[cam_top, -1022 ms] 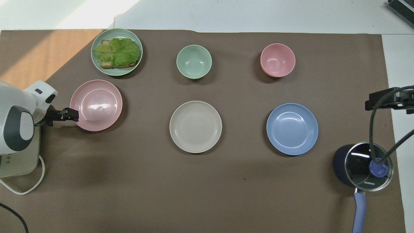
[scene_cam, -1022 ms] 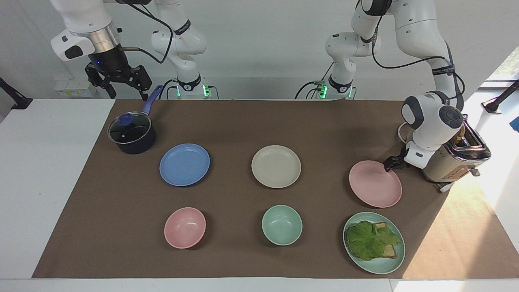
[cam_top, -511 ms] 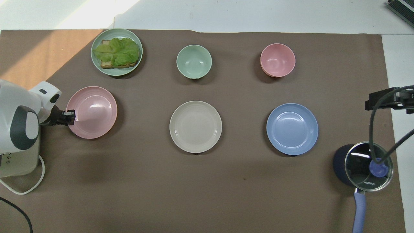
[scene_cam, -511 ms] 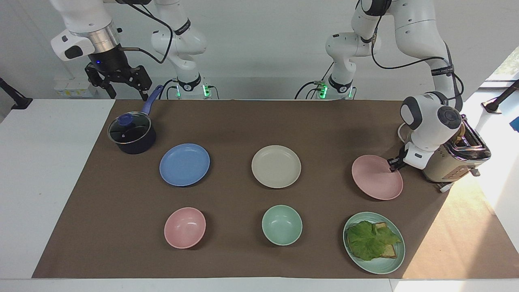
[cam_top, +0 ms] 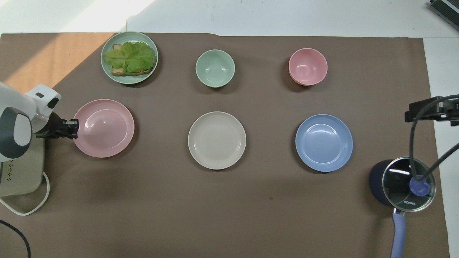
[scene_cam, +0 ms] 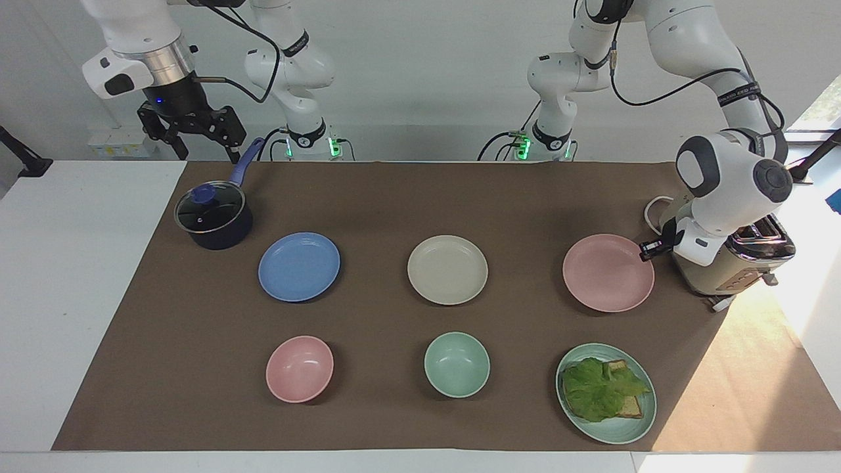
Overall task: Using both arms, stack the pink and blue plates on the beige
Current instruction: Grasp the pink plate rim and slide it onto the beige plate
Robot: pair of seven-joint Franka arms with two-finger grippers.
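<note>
**Pink plate lifted clear of the mat by the left arm**

Since a second ago the pink plate point(scene_cam: 608, 272) has come off the brown mat point(scene_cam: 394, 197) and shifted toward the robots, away from the green plate point(scene_cam: 614, 427) of toast and lettuce. It hangs roughly level, with its shadow on the mat below it. The left gripper point(scene_cam: 650, 248) is clamped on the plate's rim at the side toward the toaster point(scene_cam: 736, 263), its fingers pinched tight on the edge; earlier they stood apart at that rim.

The beige plate point(scene_cam: 447, 270) lies flat at the middle of the mat, nothing on it. The blue plate point(scene_cam: 299, 267) lies flat toward the right arm's end, well apart from the beige one and just beside the dark lidded saucepan point(scene_cam: 213, 217), which sits nearer to the robots.

The right gripper point(scene_cam: 190, 135) waits in the air over the table edge on the side of the saucepan away from its handle, its fingers spread wide and holding nothing; it has not moved.

Farther from the robots sit a pink bowl point(scene_cam: 299, 368) and a green bowl point(scene_cam: 456, 364), each apart from the plates.
</note>
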